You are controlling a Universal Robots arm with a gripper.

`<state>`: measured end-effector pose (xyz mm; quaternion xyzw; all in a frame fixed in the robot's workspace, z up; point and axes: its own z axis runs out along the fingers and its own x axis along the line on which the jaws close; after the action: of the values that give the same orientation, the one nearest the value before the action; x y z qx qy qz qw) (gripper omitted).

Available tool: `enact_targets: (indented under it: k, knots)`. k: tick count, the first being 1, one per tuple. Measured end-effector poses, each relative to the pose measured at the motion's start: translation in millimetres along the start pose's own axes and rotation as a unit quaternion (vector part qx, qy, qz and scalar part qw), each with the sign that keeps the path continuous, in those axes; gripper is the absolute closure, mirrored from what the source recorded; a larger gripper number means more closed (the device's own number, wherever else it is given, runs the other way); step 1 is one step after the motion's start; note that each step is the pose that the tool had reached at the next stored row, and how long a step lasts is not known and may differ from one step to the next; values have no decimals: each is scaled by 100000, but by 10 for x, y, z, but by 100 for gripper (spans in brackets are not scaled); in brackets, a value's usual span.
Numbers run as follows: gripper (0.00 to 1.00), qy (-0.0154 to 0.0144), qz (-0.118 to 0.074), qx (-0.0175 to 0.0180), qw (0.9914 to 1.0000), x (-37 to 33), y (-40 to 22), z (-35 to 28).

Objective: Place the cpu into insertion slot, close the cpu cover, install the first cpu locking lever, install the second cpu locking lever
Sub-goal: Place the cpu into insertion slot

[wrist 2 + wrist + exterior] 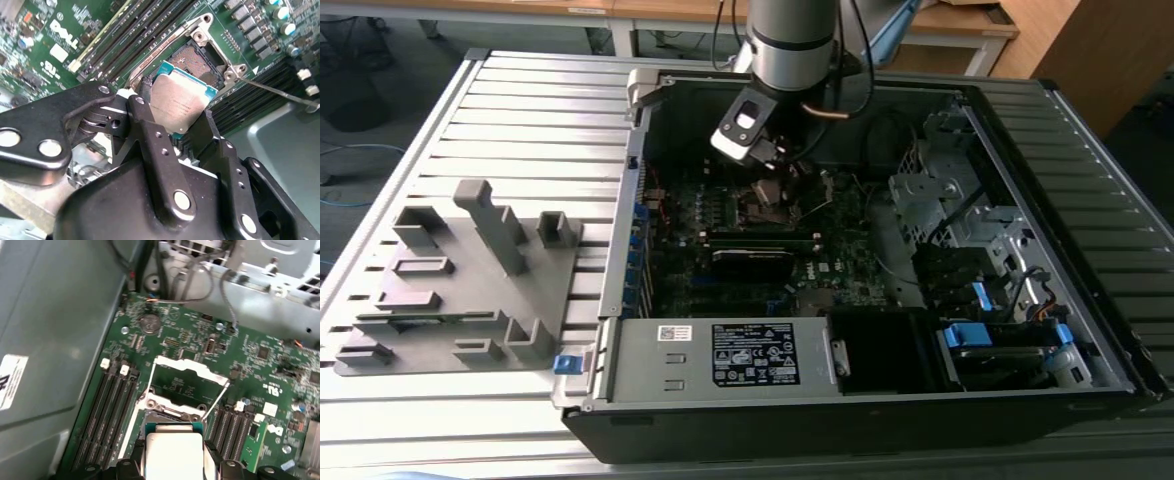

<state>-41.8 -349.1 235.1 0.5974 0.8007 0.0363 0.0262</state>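
The first step is judged to be in hand. The chip [185, 97] is clamped by its edges between the fingers of the gripper [175, 109] and is held close over the socket [200, 57], not yet seated. At the socket's hinge edge the cover [190, 366] is stood up open, and a locking lever [270, 89] is swung clear beside the socket. Squaring and levelling of the chip to the socket is probably called for before it is lowered in.
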Motion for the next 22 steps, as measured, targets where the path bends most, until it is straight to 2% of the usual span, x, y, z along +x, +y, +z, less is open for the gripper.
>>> enact_targets:
  k: [4, 8, 10, 13, 18, 19, 22]
  knots:
    - [46, -324, 3640, -6, 99933, 0, -1, 8]
    - [46, -648, 7214, -10, 99737, 0, -2, 16]
    - [46, -814, 9053, -11, 99586, 0, -2, 21]
    - [46, -1055, 11755, -15, 99301, 0, -3, 28]
    - [46, -1440, 16016, -18, 98699, 0, -5, 36]
    - [46, -1460, 16286, -16, 98654, 1, -8, 36]
    - [46, -1451, 16295, -21, 98653, 1, -7, 36]
